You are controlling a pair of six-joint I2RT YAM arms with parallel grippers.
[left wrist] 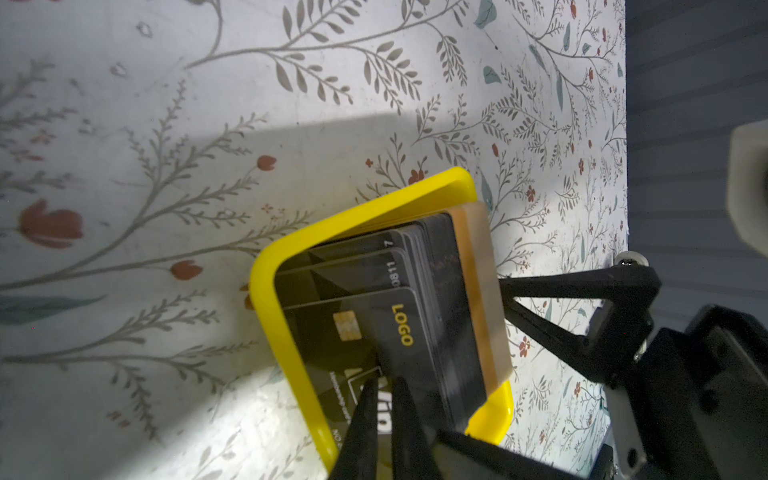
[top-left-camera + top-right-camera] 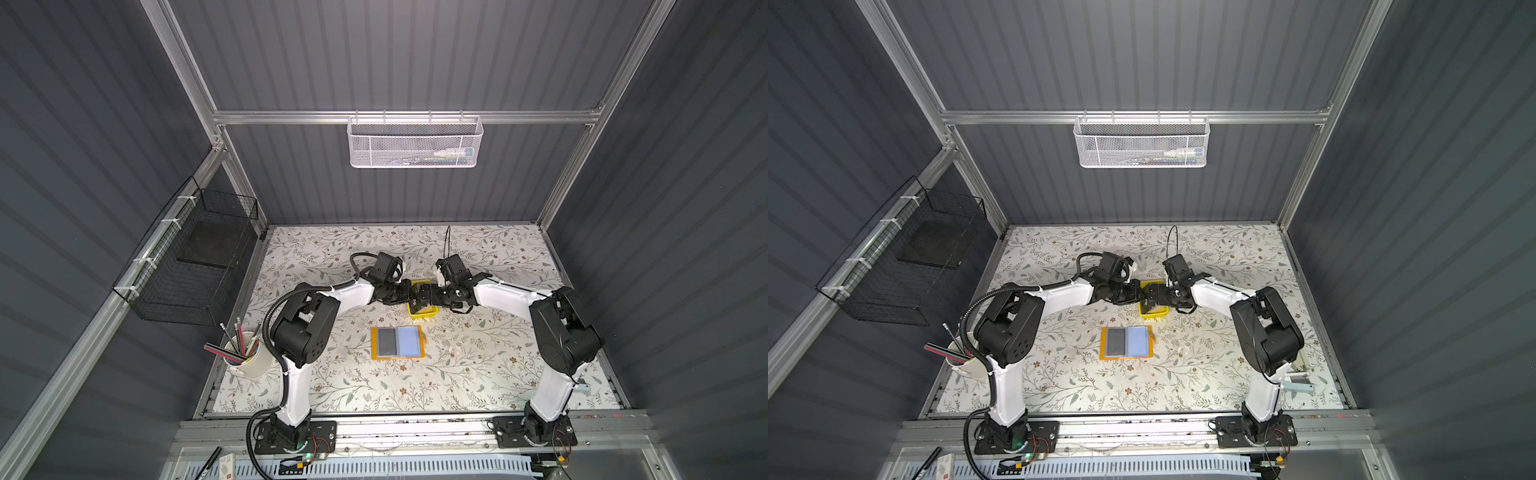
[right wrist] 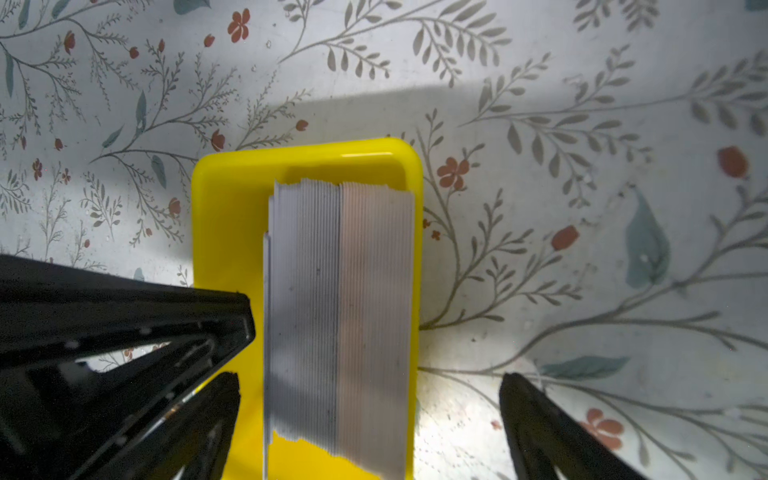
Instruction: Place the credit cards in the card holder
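Cloth printed with leaves and flowers covers the table (image 2: 478, 374). Both arms reach inward so that the left claw (image 1: 384, 380) and the right claw (image 3: 370, 378) meet tip to tip over one spot.

The card holder (image 2: 398, 341) lies well apart from both claws, on the side toward the arm bases. It is spread open and flat with its sleeve pages facing up, one dark grey and one pale blue. Lying open like that, it looks ready to take a card from above.

Directly beneath the claws sits a small yellow tray (image 3: 232, 199). It keeps the credit cards (image 3: 340, 311) standing on edge as a packed stack against one wall, so their upper edges are free to pinch.

The right claw is spread wide with the stack between its fingers, touching nothing I can see. It probably waits, or is placed to steady the pack.

The front card (image 1: 374, 332), black with a chip and gold "LOGO", stands a little apart from the rest. The left claw is narrow at that card, with only a slit between its fingertips (image 1: 368, 399). It looks like a pinch on it, though contact is not plain. The step in hand, as I judge it, is drawing this one card out of the tray.
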